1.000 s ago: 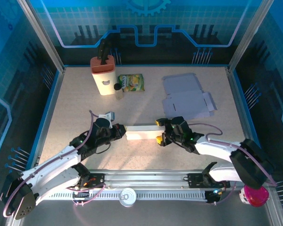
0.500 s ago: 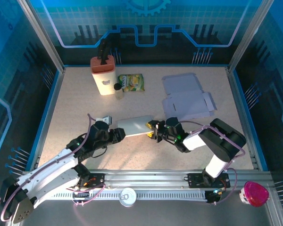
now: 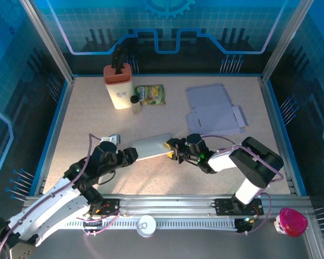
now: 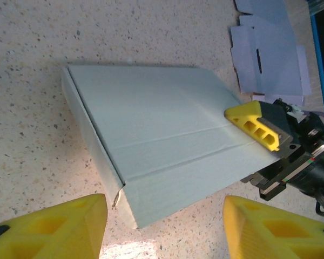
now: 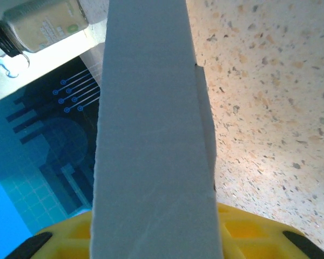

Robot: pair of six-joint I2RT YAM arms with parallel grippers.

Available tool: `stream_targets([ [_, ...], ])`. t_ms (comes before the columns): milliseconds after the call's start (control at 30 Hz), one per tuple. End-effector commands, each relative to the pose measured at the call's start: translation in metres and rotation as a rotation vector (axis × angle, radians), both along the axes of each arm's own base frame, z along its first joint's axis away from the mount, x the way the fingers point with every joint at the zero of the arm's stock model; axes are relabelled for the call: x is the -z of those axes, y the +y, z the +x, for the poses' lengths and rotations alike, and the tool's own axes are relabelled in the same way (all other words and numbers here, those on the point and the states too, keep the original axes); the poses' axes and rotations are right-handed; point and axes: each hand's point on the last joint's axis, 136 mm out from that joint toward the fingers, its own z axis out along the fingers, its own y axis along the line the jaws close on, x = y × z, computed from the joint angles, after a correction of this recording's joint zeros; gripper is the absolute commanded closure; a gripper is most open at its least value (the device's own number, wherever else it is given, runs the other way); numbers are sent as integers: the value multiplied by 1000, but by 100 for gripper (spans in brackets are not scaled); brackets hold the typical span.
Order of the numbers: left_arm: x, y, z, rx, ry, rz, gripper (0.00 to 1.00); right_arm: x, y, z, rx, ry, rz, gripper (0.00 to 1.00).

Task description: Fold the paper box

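The paper box is plain pale grey-white on a beige table speckled with dark flecks, and the right gripper at its end has bright yellow fingers. Beyond the box, the container is cream with an orange top, the packet green and yellow, and the flat sheet pale lavender-grey.

Table: speckled beige top, blue rim.
Upper left: orange-and-cream knife block, upright, with dark handles sticking out of the top.
Just right of its base: small bottle with a dark cap.
Next to the bottle: green-yellow snack packet, lying flat.
Upper right: pale grey flat box blanks, unfolded and overlapping.
Centre: folded paper box, tilted, with its left end low at the table top. Contact uncertain.
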Motion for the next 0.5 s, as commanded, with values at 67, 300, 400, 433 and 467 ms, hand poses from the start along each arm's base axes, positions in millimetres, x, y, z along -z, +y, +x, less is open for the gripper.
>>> stream_targets([
  [67,-1,-1,-1,4,6,3,43,0,5,-1,-19,-20,-49,66],
  [300,13,-6,1,19,53,28,44,-16,-8,-12,15,20,-55,67],
  [400,6,-9,3,39,30,27,43,-28,-25,-24,45,67,-92,66],
  [433,2,-12,4,64,15,32,43,-34,-32,-27,65,77,-102,65],
  [467,-4,-18,4,109,-8,35,43,-37,-40,-30,82,93,-121,65],
])
